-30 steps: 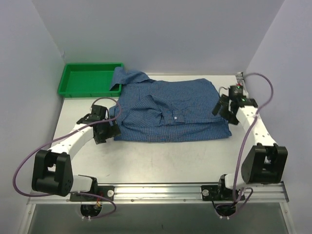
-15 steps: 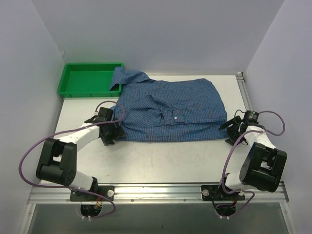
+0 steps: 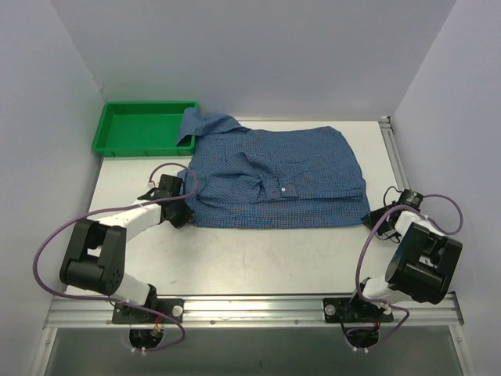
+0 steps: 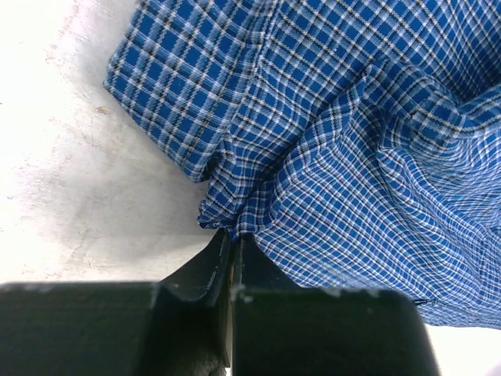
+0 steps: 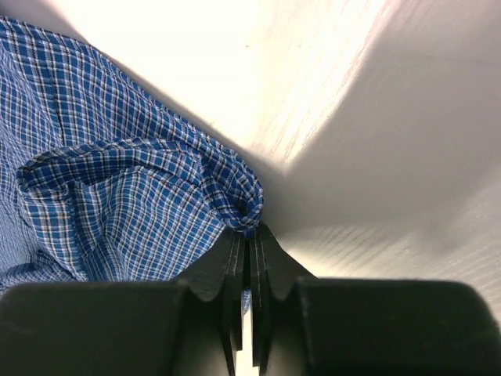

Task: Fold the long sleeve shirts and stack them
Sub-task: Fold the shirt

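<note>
- My left gripper [image 4: 229,236] pinches the blue checked shirt [image 3: 274,176] at its left edge.
- My right gripper [image 5: 249,235] pinches its right corner.
- A sleeve [image 3: 205,124] lies over my green tray [image 3: 141,130] at one corner.

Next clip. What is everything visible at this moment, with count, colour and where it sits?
shirt: one, blue fine-checked, lying folded across the middle of the table, sleeve overlapping the tray's near right corner
tray: one, green, far left corner of the table
table: one, white, under the shirt and tray
rail: one, silver, along the near edge, carrying both arm bases
left gripper: one, black, shut on the shirt at its near left corner
right gripper: one, black, shut on the shirt at its near right corner
</note>
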